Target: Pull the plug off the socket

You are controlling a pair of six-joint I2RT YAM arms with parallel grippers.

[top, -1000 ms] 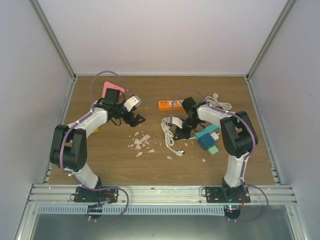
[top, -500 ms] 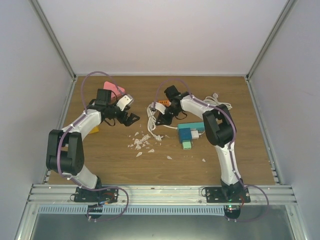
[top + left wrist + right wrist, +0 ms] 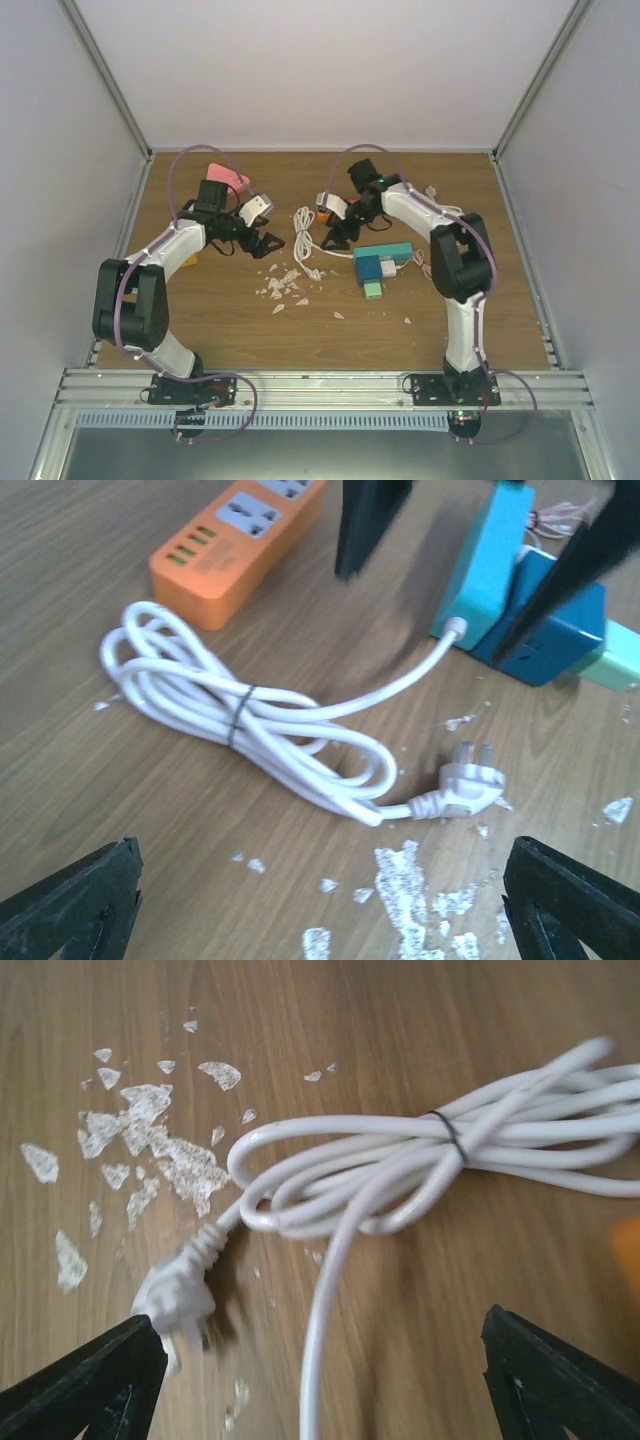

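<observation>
**One plug's still in, watch the cord on retreat**

Another plug lies loose on the table (image 3: 200, 320), pins bare, in no socket. It sits near the white flakes (image 3: 283, 285), well apart from the orange strip (image 3: 235, 540). Task doesn't look done imo, a white plug is still in the teal strip.

Jaws: right gripper (image 3: 325, 1380) is spread wide w/ nothing in it, hanging well above the table, just right of the cord coil (image 3: 430, 1160). Left gripper (image 3: 320, 890) is also fully spread and empty, pointed at the coil.

Risks:
- R fingers are up off the table, just right of the coil. A low sideways exit could hook a loop and drag the plug.
- Cord's other end runs into the teal strip (image 3: 495, 565), so a snag pulls that too.
- Both grippers are near each other mid-table; a clash is possible if both move inward.

Views:
- Left wrist shows the orange strip's visible sockets empty and the cord entering the teal strip. It also shows the R fingers (image 3: 365, 525) from the front.
- Top view has the orange strip mostly hidden behind the R arm, but it's the only one giving both arm poses.
- Right wrist gives the plug closest; orange is just a blur at the frame edge.
</observation>
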